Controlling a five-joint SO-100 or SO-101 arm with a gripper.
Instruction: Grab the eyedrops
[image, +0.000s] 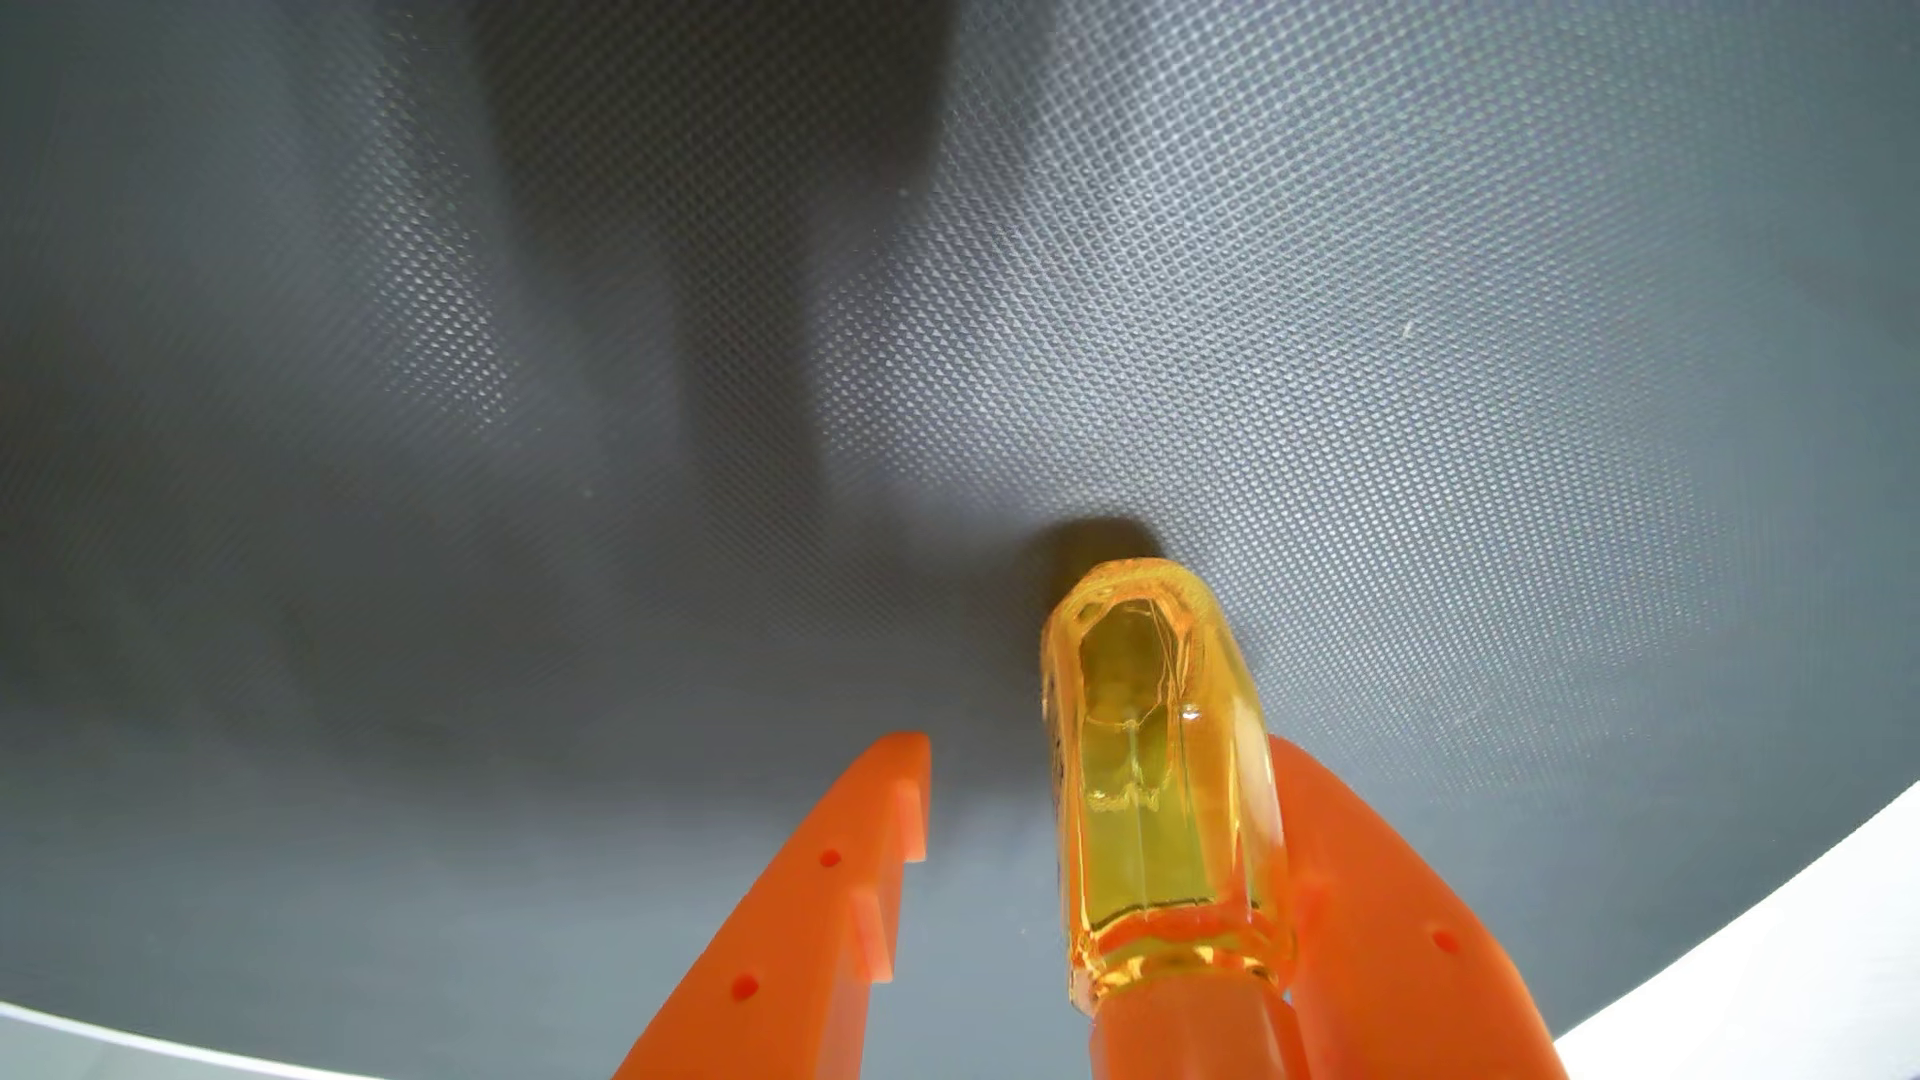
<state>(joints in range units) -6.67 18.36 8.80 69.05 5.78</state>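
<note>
The eyedrops (1153, 768) are a small clear yellow bottle with an orange cap, on the dark textured mat (1351, 312). The cap end is nearest the camera and the bottle's base points away. My orange gripper (1096, 748) is open around it. The bottle lies against the inner face of the right finger (1382, 914). A clear gap separates it from the left finger (810, 903). Whether the bottle stands on the mat or is tipped, I cannot tell.
The mat spreads wide ahead and to both sides. Its curved edge meets a white surface (1787, 955) at the lower right and a pale strip (156, 1049) at the lower left. The arm's shadow (727, 260) falls across the mat.
</note>
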